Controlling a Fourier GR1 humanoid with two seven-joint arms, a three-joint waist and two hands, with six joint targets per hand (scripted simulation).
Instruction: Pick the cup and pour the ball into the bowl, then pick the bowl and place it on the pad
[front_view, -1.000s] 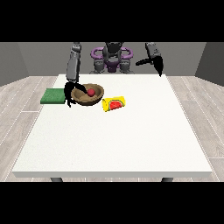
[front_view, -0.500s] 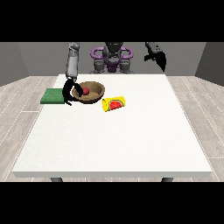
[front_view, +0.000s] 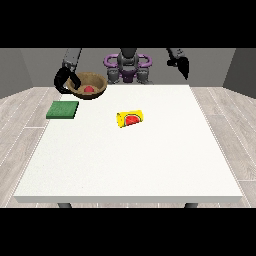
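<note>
Fingers of the hand at the view's right (front_view: 182, 65) too small to tell, ball (front_view: 89, 89) half hidden by bowl (front_view: 89, 85) rim

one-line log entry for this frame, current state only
phase: carry bowl | hand at view's left: shut on bowl, lifted off table | ball: in bowl | pad: bare | cup: on side | other hand: raised, idle

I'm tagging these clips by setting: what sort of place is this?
Probably a bare test room for tabletop handling: a large white table on a wood-plank floor, plain grey walls, and only a green pad, a bowl and a tipped yellow cup.
</note>
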